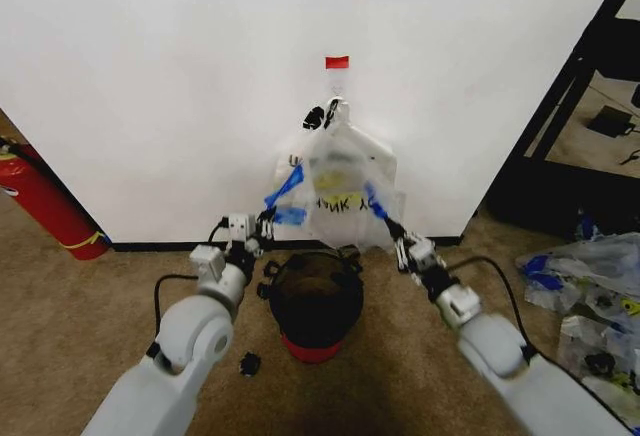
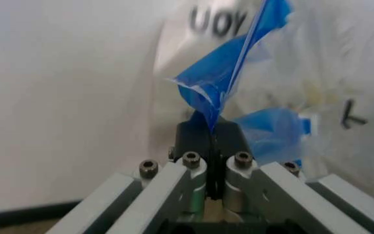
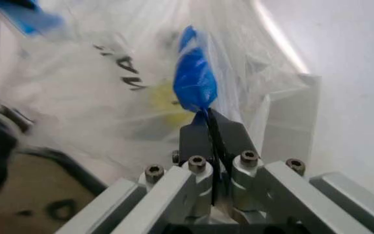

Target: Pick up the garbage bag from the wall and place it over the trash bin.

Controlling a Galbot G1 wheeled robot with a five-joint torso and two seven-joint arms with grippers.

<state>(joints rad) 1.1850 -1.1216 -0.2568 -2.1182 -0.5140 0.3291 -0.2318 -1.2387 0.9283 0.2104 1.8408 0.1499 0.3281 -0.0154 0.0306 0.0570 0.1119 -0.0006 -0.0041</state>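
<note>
The garbage bag [image 1: 345, 181], thin translucent white plastic with black print and a faint yellow face, hangs on the wall [image 1: 150, 86] under a red tape strip [image 1: 337, 62]. Blue tape tabs stick out at its lower sides. My left gripper [image 1: 263, 224] is shut on the left blue tab [image 2: 229, 73], its jaws pressed together around the tape. My right gripper [image 1: 398, 235] is shut on the right blue tab [image 3: 196, 85] the same way. The trash bin [image 1: 315, 296], black wire mesh on a red base, stands on the carpet right below the bag, between my two arms.
A red fire extinguisher [image 1: 45, 206] leans by the wall at the left. A black shelf frame [image 1: 565, 96] and a pile of plastic bags [image 1: 590, 291] sit at the right. A small black clip [image 1: 249, 363] lies on the carpet by the bin.
</note>
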